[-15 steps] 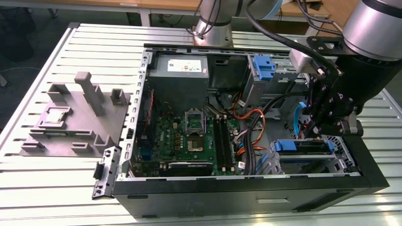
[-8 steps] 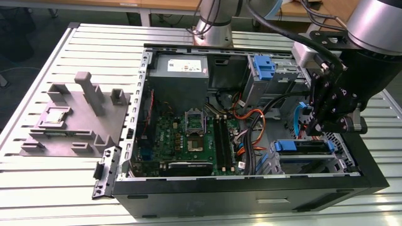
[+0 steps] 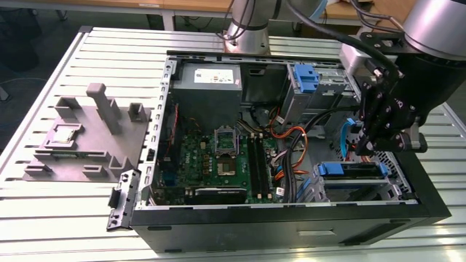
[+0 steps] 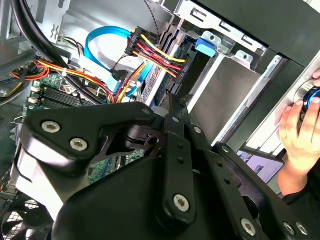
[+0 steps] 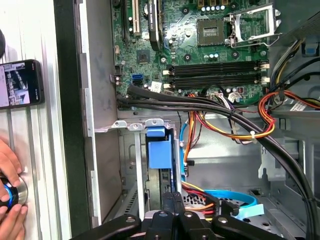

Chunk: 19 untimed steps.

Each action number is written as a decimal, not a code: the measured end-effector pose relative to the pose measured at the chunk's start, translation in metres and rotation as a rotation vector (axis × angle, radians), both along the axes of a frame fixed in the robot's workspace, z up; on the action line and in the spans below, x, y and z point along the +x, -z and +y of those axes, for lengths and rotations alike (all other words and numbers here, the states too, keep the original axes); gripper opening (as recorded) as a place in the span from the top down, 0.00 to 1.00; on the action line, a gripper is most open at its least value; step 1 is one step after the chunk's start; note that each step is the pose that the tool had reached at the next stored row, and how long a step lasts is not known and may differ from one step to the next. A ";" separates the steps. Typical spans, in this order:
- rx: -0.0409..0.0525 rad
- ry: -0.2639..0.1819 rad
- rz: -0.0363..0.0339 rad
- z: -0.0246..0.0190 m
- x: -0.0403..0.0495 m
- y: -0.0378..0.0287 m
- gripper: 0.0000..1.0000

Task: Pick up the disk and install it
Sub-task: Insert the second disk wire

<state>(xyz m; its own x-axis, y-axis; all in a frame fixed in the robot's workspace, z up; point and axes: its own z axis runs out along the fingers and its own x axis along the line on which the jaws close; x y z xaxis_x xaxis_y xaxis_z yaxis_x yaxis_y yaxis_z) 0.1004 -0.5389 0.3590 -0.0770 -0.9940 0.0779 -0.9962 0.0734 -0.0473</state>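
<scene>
Over the open computer case [image 3: 429, 202], the black gripper [image 3: 378, 143] hangs at the exterior view's right, above the drive bays; its fingers are closed. The disk [image 3: 350, 170], blue-bracketed, sits in the metal bay near the case's front edge, hemmed by orange and red cables [image 5: 235, 131]. Beside it lies the green motherboard [image 3: 218, 158]. Outside the case, a grey fixture block [image 3: 87, 136] rests on the slatted aluminium table [image 3: 58, 218]. A person's hand [image 4: 300, 132] grips a blue-ringed knob.
</scene>
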 end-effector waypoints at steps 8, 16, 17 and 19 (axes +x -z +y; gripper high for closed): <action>-0.0005 0.000 0.0000 0.0152 -0.0001 -0.0113 0.90; -0.0057 0.000 0.0000 0.0283 -0.0001 -0.0149 0.90; -0.0058 0.000 0.0000 0.0283 -0.0001 -0.0150 0.90; -0.0059 0.000 0.0000 0.0284 -0.0001 -0.0150 0.90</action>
